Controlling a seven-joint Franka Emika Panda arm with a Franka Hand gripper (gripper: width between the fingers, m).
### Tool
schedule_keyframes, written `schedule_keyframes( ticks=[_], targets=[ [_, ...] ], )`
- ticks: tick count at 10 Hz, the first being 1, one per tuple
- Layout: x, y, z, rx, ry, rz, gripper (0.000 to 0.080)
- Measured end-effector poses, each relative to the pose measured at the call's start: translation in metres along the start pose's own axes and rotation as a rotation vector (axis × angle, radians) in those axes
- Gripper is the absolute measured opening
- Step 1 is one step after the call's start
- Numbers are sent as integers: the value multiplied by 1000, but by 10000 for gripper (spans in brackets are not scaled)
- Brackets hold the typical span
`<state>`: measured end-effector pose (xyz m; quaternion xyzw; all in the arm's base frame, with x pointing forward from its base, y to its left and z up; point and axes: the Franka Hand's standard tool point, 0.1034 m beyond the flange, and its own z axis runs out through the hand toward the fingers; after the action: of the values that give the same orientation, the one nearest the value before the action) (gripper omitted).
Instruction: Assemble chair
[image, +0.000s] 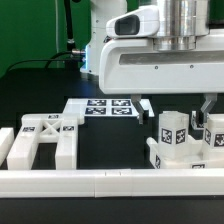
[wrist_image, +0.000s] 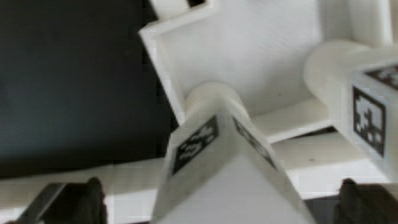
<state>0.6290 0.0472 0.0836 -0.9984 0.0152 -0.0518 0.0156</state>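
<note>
In the exterior view my gripper (image: 175, 106) hangs over the chair parts (image: 172, 140) at the exterior view's right. These are a white seat panel with upright square legs that carry black-and-white tags. In the wrist view a tagged square leg (wrist_image: 222, 150) stands up between my two fingertips (wrist_image: 71, 202). The jaws are wide apart and gaps show on both sides of the leg. The flat panel (wrist_image: 214, 60) lies beyond it, and a second tagged leg (wrist_image: 365, 95) stands beside it. My gripper (wrist_image: 217, 206) is open and holds nothing.
A white X-braced frame (image: 45, 135) lies at the exterior view's left. The marker board (image: 105, 107) lies flat behind the middle. A long low white border rail (image: 110, 182) runs along the front. The table top is black.
</note>
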Motion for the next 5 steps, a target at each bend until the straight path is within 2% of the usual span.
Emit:
schedule_keyframes(
  ticks=[3,5],
  targets=[
    [0,2,0,-21,-3,-285,649],
    [0,2,-1,-29,-5,-361,649]
  ],
)
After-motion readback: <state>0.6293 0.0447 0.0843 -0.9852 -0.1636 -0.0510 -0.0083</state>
